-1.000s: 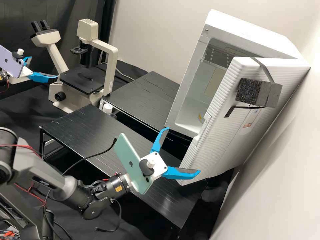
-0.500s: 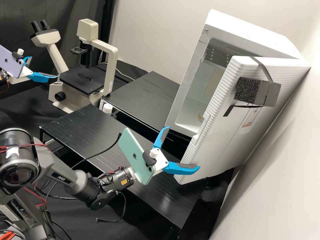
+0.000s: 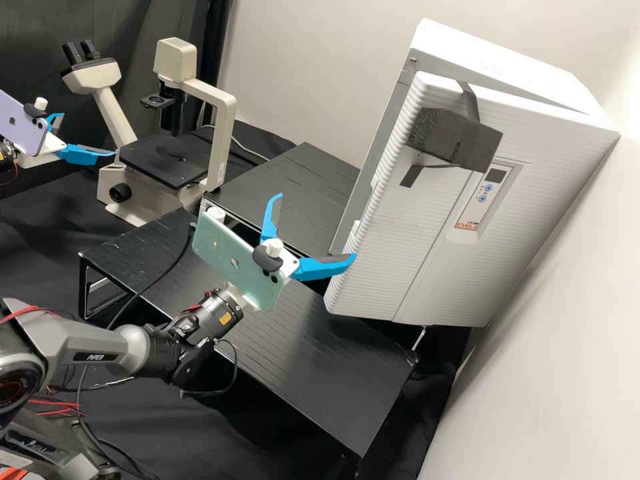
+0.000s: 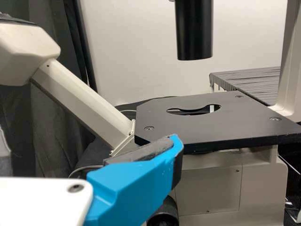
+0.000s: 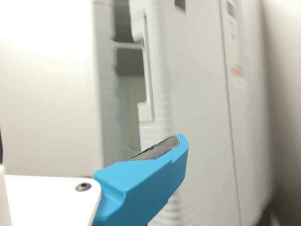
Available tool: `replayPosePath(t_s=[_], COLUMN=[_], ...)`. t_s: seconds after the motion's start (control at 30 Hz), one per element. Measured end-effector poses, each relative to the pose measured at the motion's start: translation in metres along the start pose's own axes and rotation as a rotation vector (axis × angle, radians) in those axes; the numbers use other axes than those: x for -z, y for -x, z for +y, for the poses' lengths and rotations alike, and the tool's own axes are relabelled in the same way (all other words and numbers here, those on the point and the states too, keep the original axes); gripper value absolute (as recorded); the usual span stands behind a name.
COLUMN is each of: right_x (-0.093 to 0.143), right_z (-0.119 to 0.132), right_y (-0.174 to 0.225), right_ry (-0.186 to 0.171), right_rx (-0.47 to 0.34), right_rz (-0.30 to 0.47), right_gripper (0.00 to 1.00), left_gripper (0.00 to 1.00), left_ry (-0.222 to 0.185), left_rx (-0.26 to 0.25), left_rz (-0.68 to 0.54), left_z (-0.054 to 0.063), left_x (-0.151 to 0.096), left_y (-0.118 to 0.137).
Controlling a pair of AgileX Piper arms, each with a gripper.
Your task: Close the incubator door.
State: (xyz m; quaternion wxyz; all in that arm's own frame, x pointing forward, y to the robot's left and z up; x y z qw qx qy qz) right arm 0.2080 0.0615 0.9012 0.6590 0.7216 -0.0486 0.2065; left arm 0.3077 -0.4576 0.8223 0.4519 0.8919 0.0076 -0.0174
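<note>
So the incubator door (image 3: 393, 267) is partway closed, with a gap left between its free edge and the incubator (image 3: 497, 63). I'd guess most of the swing is done, leaving the last push and seating it flush. It's all toward the right end of the desks (image 3: 320, 373) in the high view, door's bottom corner around the near desk's far edge. Right tool (image 3: 315, 227) is right by the free edge, spread wide, holding nothing; can't tell if it's touching. Left tool (image 3: 88, 135) is also wide and empty, well apart, near the microscope (image 3: 217, 143). Headcount: one incubator, one door, one microscope, two desks, two tools.
</note>
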Motion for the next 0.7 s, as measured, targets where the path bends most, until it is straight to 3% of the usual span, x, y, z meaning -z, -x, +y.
replayPosePath(t_s=[0.23,0.4,0.47,0.57,0.7], right_x=[0.004,0.003,0.003,0.000,-0.001], right_z=[-0.016,-0.025,-0.028,-0.031,-0.034], right_y=[-0.003,-0.004,-0.005,-0.003,0.000], right_ry=[-0.016,0.012,0.006,-0.010,-0.082], right_rx=[0.068,0.091,0.085,0.074,0.097], right_rz=[0.021,0.013,0.015,0.026,0.039], right_gripper=[1.00,1.00,1.00,1.00,1.00], left_gripper=[1.00,1.00,1.00,1.00,1.00], left_ry=[0.000,0.000,0.000,0.000,0.000], left_rx=[0.000,0.000,0.000,0.000,0.000], left_rz=[0.000,0.000,0.000,0.000,0.000], left_z=[0.000,0.000,0.000,0.000,0.000], left_x=[0.000,0.000,0.000,0.000,0.000], left_y=[0.000,0.000,0.000,0.000,0.000])
